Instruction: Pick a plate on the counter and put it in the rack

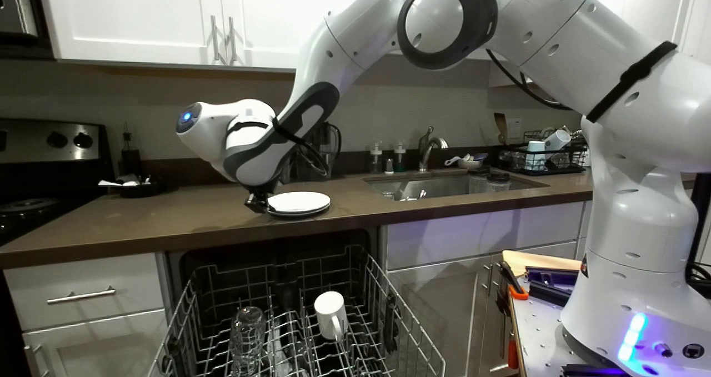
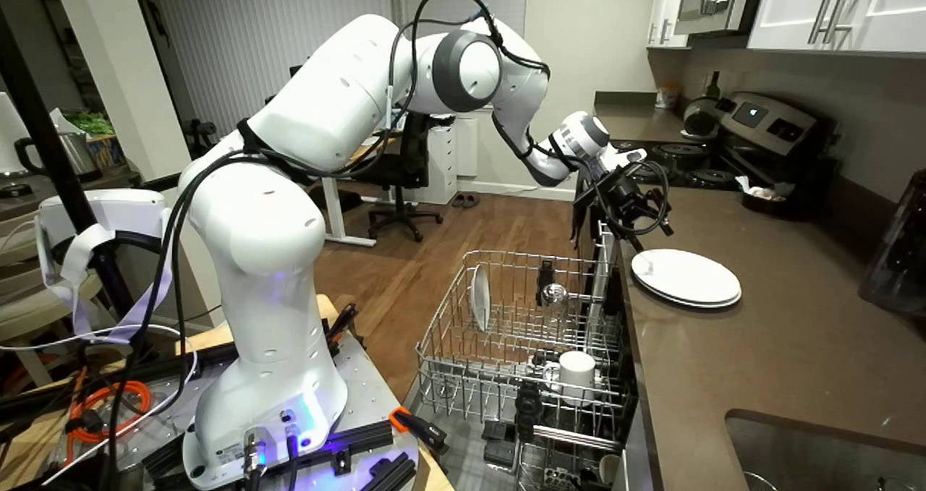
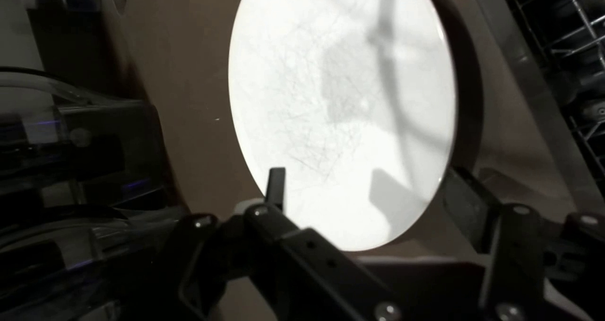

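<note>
A white round plate (image 1: 300, 201) lies flat on the dark counter (image 1: 205, 216) near its front edge; it also shows in an exterior view (image 2: 686, 275), where a second white rim shows just beneath it. My gripper (image 1: 259, 202) is low beside the plate's edge, on the stove side. In the wrist view my gripper (image 3: 366, 174) is open, its two dark fingers wide apart, with the near part of the plate (image 3: 340, 99) between them in the picture. Whether a finger touches the rim cannot be told. The wire rack (image 2: 499, 374) is pulled out below the counter, with one white plate (image 2: 480, 298) standing upright in it.
A white cup (image 1: 330, 312) and a clear glass (image 1: 248, 332) stand in the rack. A dark pitcher (image 1: 325, 149) is behind the plate, and a black bowl (image 1: 139, 188) is near the stove. The sink (image 1: 439, 185) is along the counter.
</note>
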### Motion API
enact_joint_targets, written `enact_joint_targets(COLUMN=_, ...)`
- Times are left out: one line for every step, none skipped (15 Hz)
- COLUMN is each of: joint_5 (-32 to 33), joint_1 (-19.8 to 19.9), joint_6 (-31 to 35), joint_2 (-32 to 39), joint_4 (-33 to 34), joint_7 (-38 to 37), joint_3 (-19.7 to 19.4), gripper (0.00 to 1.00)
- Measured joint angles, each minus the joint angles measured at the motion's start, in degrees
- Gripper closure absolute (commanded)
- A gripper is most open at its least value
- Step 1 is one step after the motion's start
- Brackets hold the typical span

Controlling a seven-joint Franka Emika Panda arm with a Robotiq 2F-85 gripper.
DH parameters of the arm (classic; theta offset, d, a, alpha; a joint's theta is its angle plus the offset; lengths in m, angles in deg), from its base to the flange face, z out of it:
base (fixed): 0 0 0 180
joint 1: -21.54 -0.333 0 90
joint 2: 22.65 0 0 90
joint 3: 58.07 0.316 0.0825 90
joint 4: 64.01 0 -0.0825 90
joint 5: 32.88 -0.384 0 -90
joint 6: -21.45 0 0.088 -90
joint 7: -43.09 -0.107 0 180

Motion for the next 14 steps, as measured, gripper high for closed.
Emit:
enact_joint_targets(joint_5=-0.04, joint_1=0.00, joint_6=0.00, joint_2=0.01, joint_4=0.02, joint_7=0.00, joint_3=0.00, gripper=0.46)
enact_joint_targets(joint_5=-0.13, joint_1=0.03, joint_6=0.00, joint_2=0.02, joint_4=0.03, joint_7=0.00, joint_3=0.01, gripper=0.53)
enact_joint_targets(joint_5=-0.27, joint_1=0.07, joint_6=0.00, joint_2=0.03, joint_4=0.03, joint_7=0.00, joint_3=0.03, gripper=0.54)
enact_joint_targets(joint_5=-0.59, joint_1=0.13, joint_6=0.04, joint_2=0.03, joint_4=0.04, joint_7=0.00, joint_3=0.10, gripper=0.50)
enact_joint_targets(joint_5=-1.00, joint_1=0.25, joint_6=0.13, joint_2=0.03, joint_4=0.05, joint_7=0.00, joint_3=0.21, gripper=0.49)
enact_joint_targets(joint_5=-1.44, joint_1=0.44, joint_6=0.24, joint_2=0.03, joint_4=0.08, joint_7=0.00, joint_3=0.39, gripper=0.41)
enact_joint_targets(joint_5=-2.08, joint_1=0.65, joint_6=0.48, joint_2=0.02, joint_4=0.15, joint_7=0.00, joint_3=0.50, gripper=0.39)
enact_joint_targets(joint_5=-2.59, joint_1=0.83, joint_6=0.63, joint_2=0.00, joint_4=0.28, joint_7=0.00, joint_3=0.50, gripper=0.34)
enact_joint_targets(joint_5=-2.89, joint_1=1.03, joint_6=0.78, joint_2=-0.03, joint_4=0.45, joint_7=0.01, joint_3=0.47, gripper=0.34)
enact_joint_targets(joint_5=-3.13, joint_1=1.27, joint_6=0.96, joint_2=-0.05, joint_4=0.66, joint_7=0.04, joint_3=0.47, gripper=0.34)
enact_joint_targets(joint_5=-3.53, joint_1=1.52, joint_6=1.31, joint_2=-0.06, joint_4=0.86, joint_7=0.07, joint_3=0.50, gripper=0.34)
enact_joint_targets(joint_5=-4.04, joint_1=1.70, joint_6=1.62, joint_2=-0.06, joint_4=0.98, joint_7=0.09, joint_3=0.49, gripper=0.35)
enact_joint_targets(joint_5=-4.61, joint_1=1.88, joint_6=1.94, joint_2=-0.09, joint_4=1.06, joint_7=0.11, joint_3=0.49, gripper=0.36)
enact_joint_targets(joint_5=-5.16, joint_1=2.05, joint_6=2.39, joint_2=-0.11, joint_4=1.10, joint_7=0.12, joint_3=0.49, gripper=0.36)
